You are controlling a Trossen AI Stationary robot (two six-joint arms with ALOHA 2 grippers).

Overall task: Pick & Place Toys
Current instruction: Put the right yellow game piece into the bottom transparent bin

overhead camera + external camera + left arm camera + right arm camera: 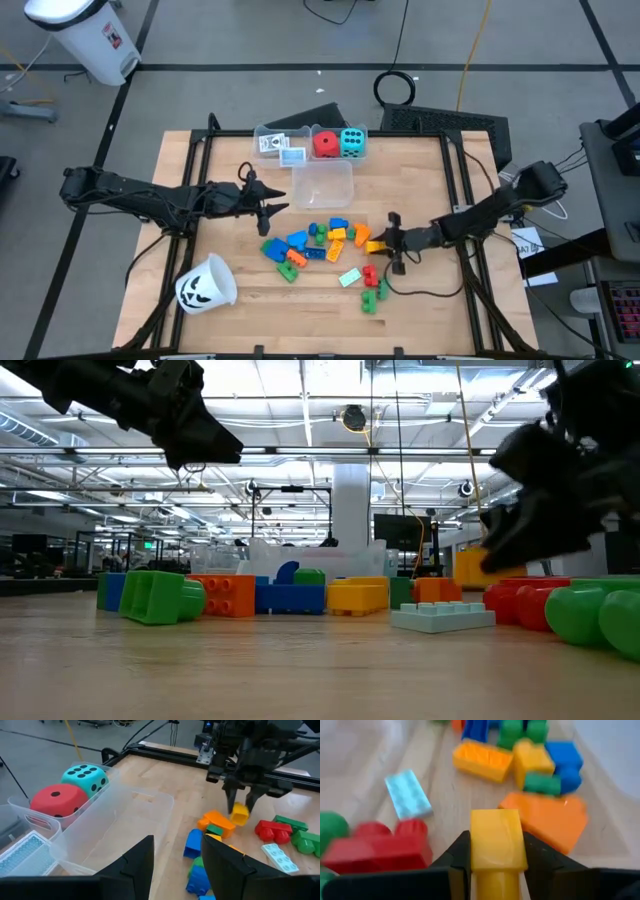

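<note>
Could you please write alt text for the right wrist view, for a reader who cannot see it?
The right gripper holds a yellow block between its dark fingers above a wooden table. Beyond lie an orange piece, a red block, a pale blue plate and more mixed blocks.

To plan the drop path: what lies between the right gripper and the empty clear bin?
In the high view, between right gripper and empty clear bin: pile of blocks.

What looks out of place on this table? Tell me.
The white pumpkin-face cup lies tipped on its side near the table's front left corner, away from the blocks. The empty clear bin sits slightly askew to the bins behind it. Nothing looks damaged.
</note>
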